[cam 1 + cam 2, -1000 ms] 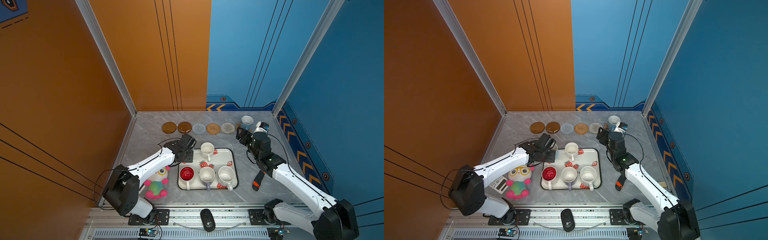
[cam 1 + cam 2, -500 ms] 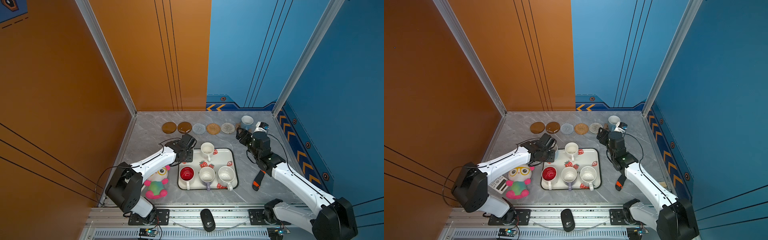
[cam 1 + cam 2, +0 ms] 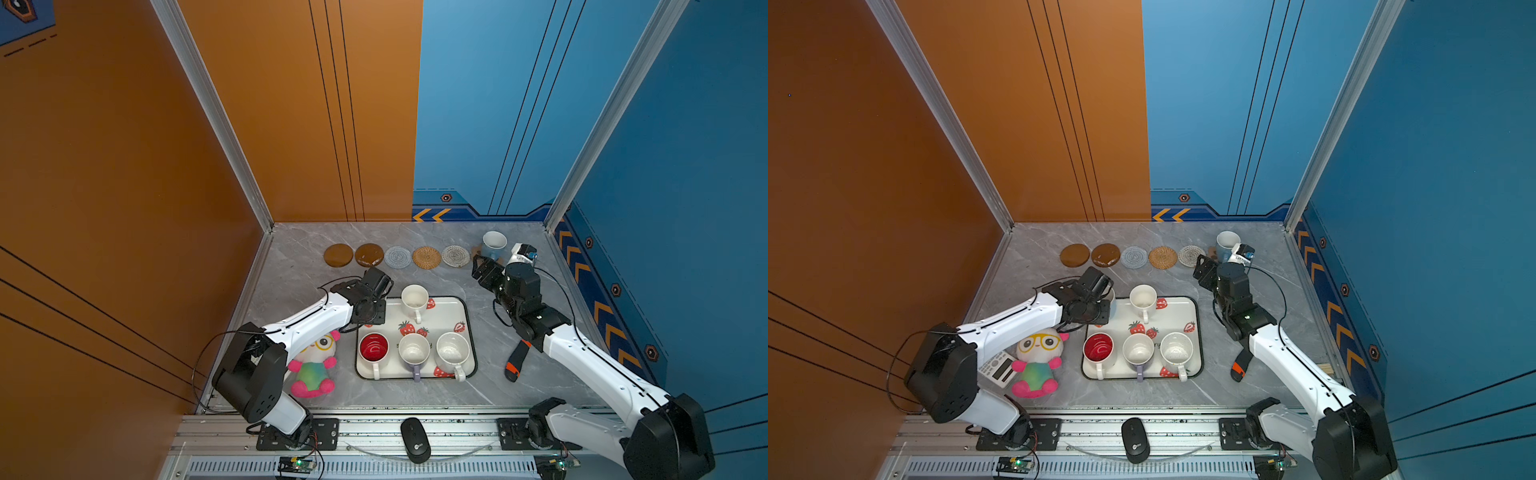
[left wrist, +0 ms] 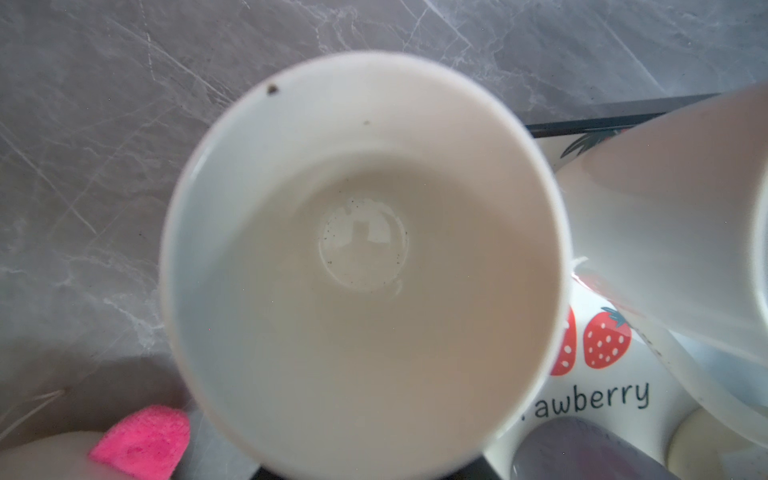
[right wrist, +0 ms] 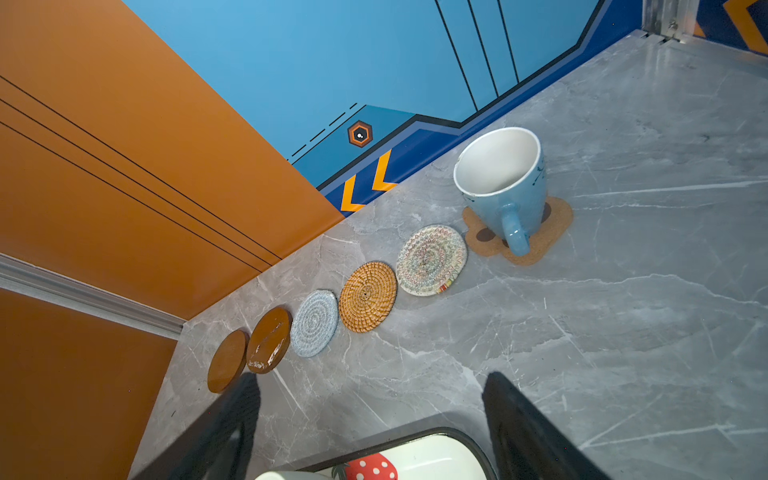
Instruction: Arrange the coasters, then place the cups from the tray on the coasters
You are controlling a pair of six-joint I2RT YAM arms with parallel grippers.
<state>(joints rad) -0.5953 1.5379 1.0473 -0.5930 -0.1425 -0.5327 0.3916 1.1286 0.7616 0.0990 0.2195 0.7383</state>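
At left, left gripper (image 3: 368, 309) hangs over tray's (image 3: 446, 318) left-rear corner. Top views mostly hide what's beneath; left wrist cam looks straight down into a white-lined cup (image 4: 365, 266) there. Claw state: can't tell, no fingers in shot. Four more cups (image 3: 413, 351) stand in tray. Behind tray, five round coasters (image 3: 397, 257) in a row. Right-rear of tray, right gripper (image 5: 374, 399), fingers spread; right wrist cam shows blue cup (image 5: 503, 183) on paw coaster (image 5: 557, 226) beyond.
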